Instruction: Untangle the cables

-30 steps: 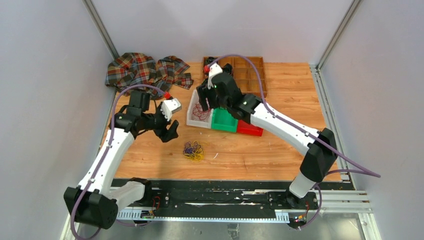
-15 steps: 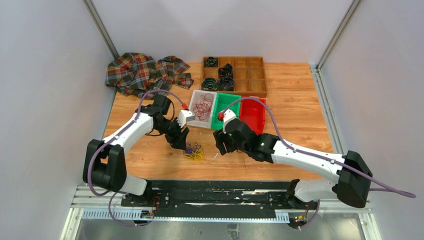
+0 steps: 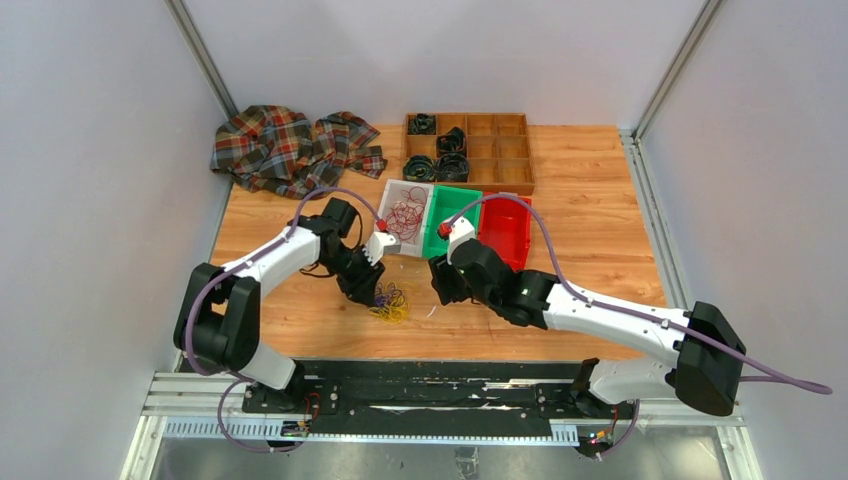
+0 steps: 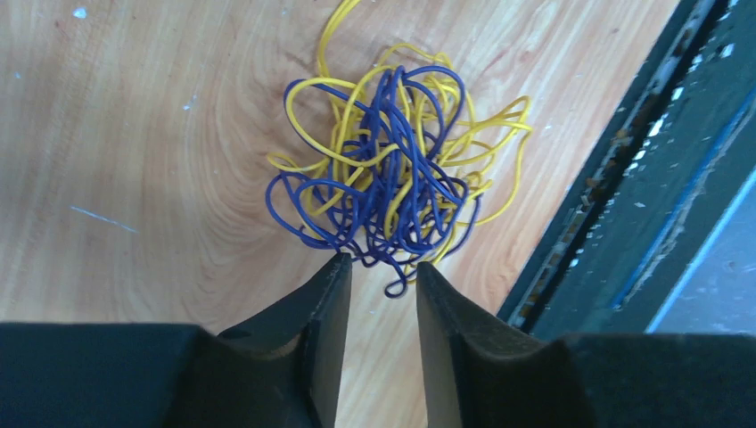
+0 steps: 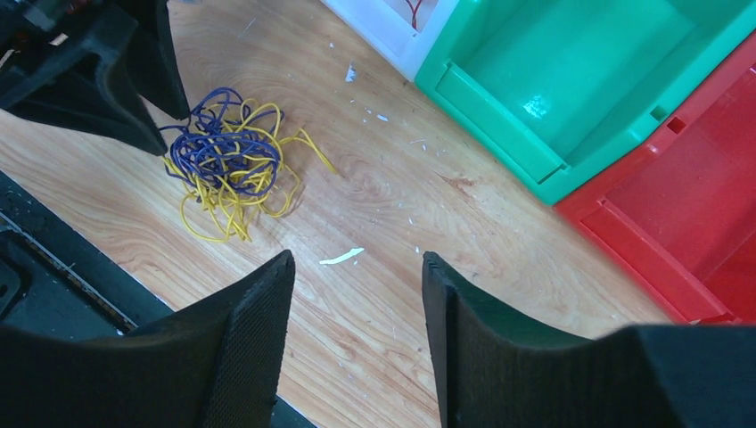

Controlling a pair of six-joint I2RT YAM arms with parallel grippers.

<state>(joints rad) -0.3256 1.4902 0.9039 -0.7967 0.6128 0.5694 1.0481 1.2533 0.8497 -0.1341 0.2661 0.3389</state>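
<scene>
Wood worktop (image 3: 600, 200) | left tool (image 4: 383, 263) apart at cables (image 4: 392, 178), right tool (image 5: 357, 259) apart, empty | imo pinch just one purple loop

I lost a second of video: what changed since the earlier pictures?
The left hand swung right and down to the yellow-and-blue cable tangle, its jaws narrowing but gripping nothing yet. The right hand withdrew from the white bin to hover open right of the tangle. The tangle, green bin and plaid cloth stayed put.
</scene>
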